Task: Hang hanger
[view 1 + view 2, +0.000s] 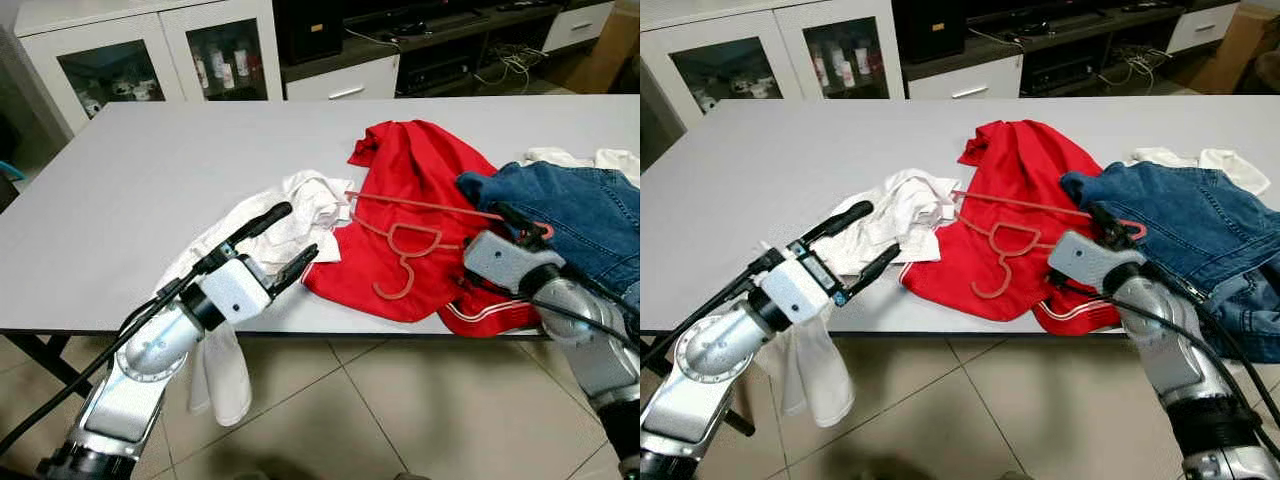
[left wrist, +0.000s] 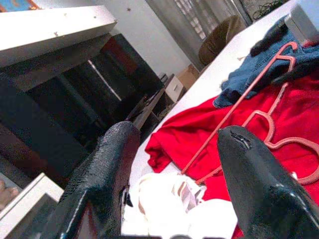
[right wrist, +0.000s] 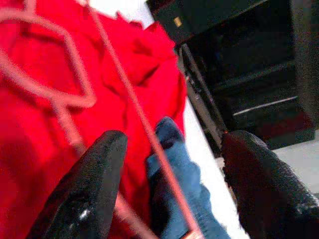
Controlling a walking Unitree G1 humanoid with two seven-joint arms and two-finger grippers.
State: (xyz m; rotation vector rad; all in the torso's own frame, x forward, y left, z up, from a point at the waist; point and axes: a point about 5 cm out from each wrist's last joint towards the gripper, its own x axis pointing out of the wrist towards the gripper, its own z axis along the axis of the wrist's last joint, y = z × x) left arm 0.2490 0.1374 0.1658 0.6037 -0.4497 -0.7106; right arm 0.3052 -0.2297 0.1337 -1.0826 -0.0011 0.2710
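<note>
The right gripper (image 1: 522, 226) is reaching in over the bench's (image 1: 150, 180) near edge toward its right end, fingers apart, straddling the thin bar of the hanger (image 1: 405, 245) at the bar's right tip, where it meets the jeans (image 1: 575, 205). Nothing is clamped yet. To do this well, I'd say it should be closing squarely on that bar, not on cloth, and then lifting slowly so the hook comes free of the shirt (image 1: 420, 190) beneath without dragging it along. The bar is slim and may be slipping or twisting in the fingers, so a grip nearer the neck could be steadier.

The hanger is lying flat on the shirt, mid-bench toward the near edge, hook pointing at that edge.

The left gripper (image 1: 285, 245) is hovering just off the near edge, fingers spread and empty, above the towel (image 1: 260, 240), which is drooping over that edge.

Counting: one hanger, one red shirt, one pair of jeans, one white towel, and a second pale cloth (image 1: 600, 158) peeking out behind the jeans at the right edge.
</note>
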